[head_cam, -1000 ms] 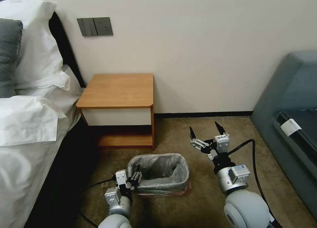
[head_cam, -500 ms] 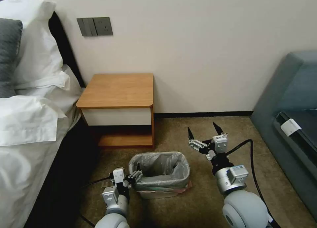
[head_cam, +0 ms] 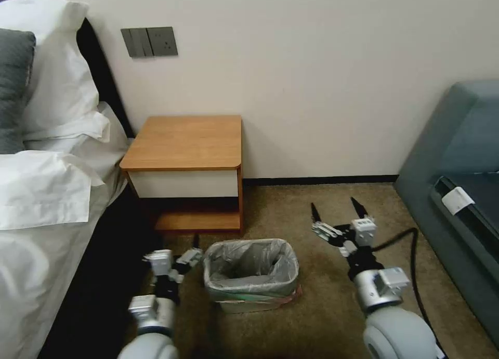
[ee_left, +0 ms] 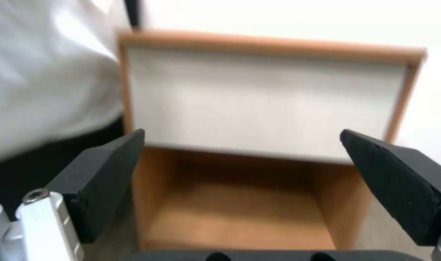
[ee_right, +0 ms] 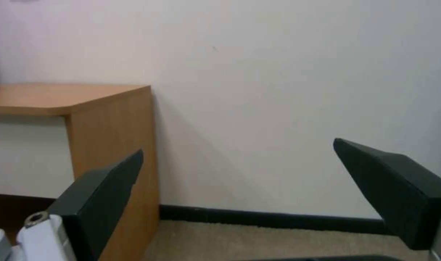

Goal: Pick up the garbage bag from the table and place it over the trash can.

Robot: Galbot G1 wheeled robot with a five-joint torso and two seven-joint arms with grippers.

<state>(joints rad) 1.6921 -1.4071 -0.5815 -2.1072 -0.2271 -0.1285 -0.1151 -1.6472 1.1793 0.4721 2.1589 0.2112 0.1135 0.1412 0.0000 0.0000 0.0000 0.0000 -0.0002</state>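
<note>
One trash can (head_cam: 251, 291), one garbage bag (head_cam: 251, 268), one table (head_cam: 184, 143), two grippers, three pillows, one wall switch plate (head_cam: 149, 41)

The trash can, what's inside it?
The garbage bag lines the trash can, its edge folded over the rim. The bin's bottom is covered by the bag.

Thin, crinkly, translucent grey plastic film of the garbage bag (head_cam: 253, 263) lines the smooth cream plastic trash can (head_cam: 249, 303). The table (head_cam: 184, 140) is matt orange-brown wood with a smooth white drawer front. Left gripper (head_cam: 196, 245) and right gripper (head_cam: 335, 209) fingers look matt black; the carpet (head_cam: 291, 213) beneath them is rough pile.
</note>
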